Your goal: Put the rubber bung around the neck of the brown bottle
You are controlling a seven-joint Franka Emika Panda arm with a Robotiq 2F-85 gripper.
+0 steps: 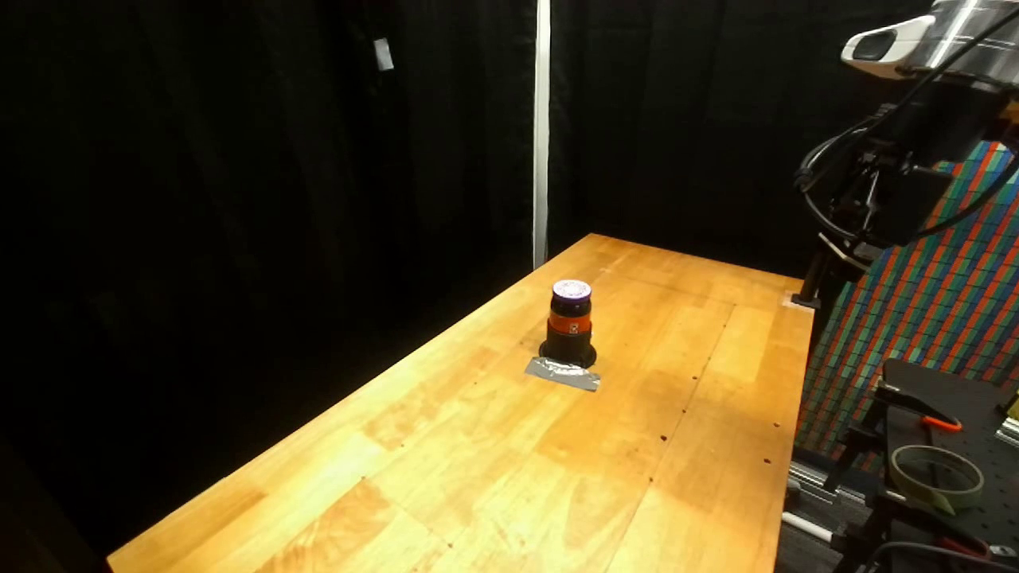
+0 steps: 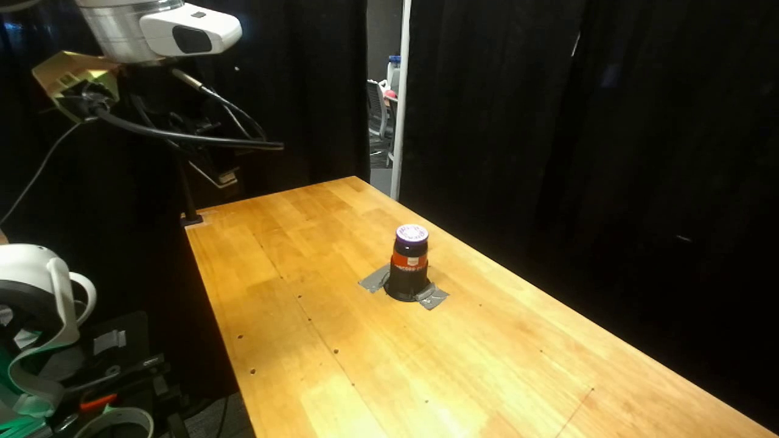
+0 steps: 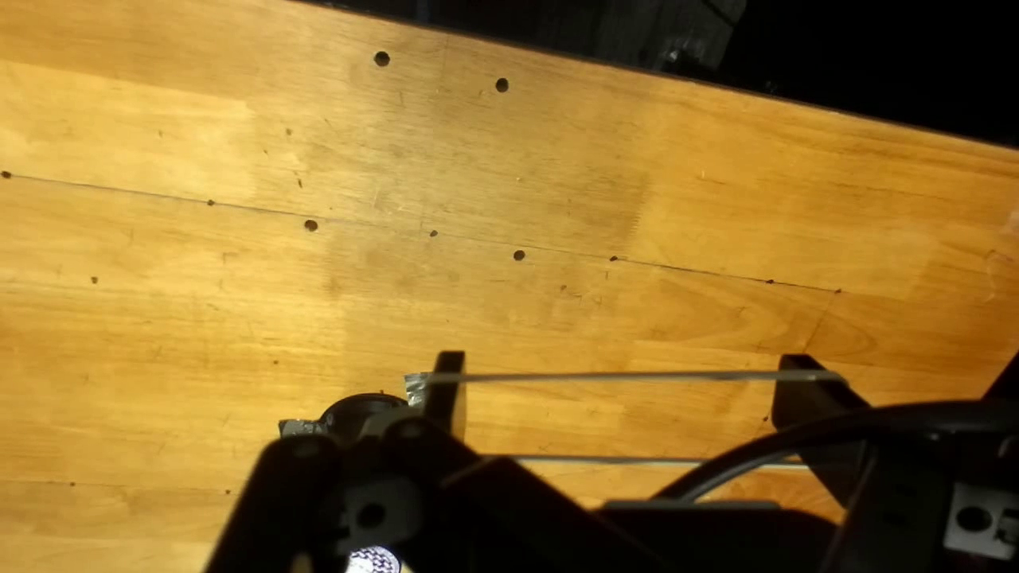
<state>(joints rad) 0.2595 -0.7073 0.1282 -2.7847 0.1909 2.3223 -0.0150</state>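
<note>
The squat dark-brown bottle [image 2: 411, 248], with orange label [image 2: 409, 261] and purple-rimmed white lid [image 2: 412, 232], stands upright in a round black holder [image 2: 406, 285] on the wooden bench [image 2: 292, 243]. The jaws are spread wide, well apart from the bottle, with a thin pale-grey rubber band [image 3: 621, 376] stretched around them; its two strands span the gap.

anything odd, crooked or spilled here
Nothing looks spilled, and the brown bottle stands upright. Makeshift-looking, though, is the grey tape running from its black holder onto the wooden table. The rubber band stretched across the open gripper fits the task.
</note>
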